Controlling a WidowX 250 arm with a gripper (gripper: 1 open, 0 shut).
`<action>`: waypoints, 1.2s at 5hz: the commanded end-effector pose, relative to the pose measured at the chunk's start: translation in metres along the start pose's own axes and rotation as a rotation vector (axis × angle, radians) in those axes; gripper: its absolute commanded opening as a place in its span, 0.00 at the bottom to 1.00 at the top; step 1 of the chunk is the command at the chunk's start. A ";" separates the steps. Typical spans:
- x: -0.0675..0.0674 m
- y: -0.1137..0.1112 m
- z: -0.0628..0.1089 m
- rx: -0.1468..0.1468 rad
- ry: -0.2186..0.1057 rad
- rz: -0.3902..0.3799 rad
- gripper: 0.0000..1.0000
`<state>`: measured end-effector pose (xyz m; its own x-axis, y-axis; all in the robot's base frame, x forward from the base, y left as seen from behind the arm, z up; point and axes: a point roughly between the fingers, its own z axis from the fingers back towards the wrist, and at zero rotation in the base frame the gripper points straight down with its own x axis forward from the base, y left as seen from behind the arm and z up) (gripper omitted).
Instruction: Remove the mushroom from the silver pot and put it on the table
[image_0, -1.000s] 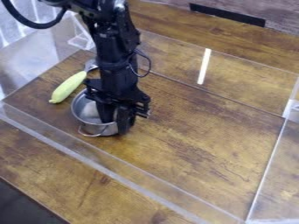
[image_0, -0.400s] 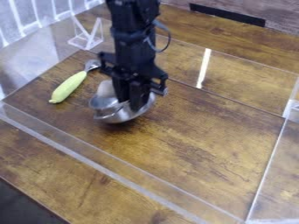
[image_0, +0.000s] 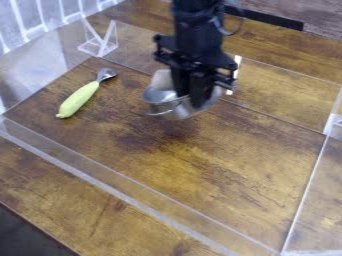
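Observation:
The silver pot (image_0: 166, 100) hangs tilted just above the table (image_0: 234, 170), a little right of centre at the back. My gripper (image_0: 201, 98) comes down from above. Its dark fingers (image_0: 195, 88) reach over the pot's right rim and into it, and the pot hangs from them. The jaws look shut on the pot's rim. The mushroom is hidden; the fingers and the pot's wall cover the inside of the pot.
A metal spoon with a yellow-green handle lies at the left. A clear acrylic stand (image_0: 96, 40) is at the back left. Low clear walls (image_0: 120, 185) edge the tabletop.
The gripper has travelled right and toward the back, and the pot has gone with it, away from the spoon and off the tabletop. The jaws have narrowed.

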<state>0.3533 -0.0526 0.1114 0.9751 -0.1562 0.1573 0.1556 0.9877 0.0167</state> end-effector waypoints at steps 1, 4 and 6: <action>0.011 -0.018 0.008 -0.016 -0.037 -0.059 0.00; 0.014 -0.016 -0.014 -0.019 0.012 -0.078 0.00; 0.015 -0.012 -0.018 -0.020 0.032 -0.074 0.00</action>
<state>0.3591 -0.0701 0.0753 0.9689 -0.2398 0.0614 0.2402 0.9707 0.0004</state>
